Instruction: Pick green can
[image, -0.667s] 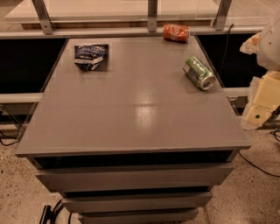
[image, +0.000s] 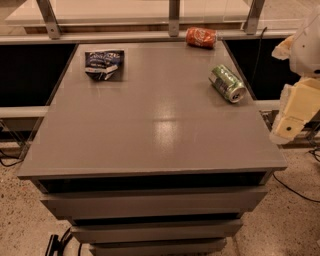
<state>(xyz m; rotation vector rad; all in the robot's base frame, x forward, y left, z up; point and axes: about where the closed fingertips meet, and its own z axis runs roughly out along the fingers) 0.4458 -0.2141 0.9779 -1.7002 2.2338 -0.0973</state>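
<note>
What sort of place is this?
Probably an office break area or lab: a grey drawer cabinet on speckled floor, holding a green can, an orange can and a snack bag. The gripper hangs beside its right edge.

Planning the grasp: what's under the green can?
Only grey tabletop; the green can lies on its side, covering the spot beneath. The gripper hangs beyond the tabletop's right edge.

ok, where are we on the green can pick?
Done: nothing visible yet. The green can lies on its side near the right edge of the grey cabinet top, untouched. In hand: the gripper hangs beyond that right edge, apart from the can. Left: reach in, grasp, lift.
</note>
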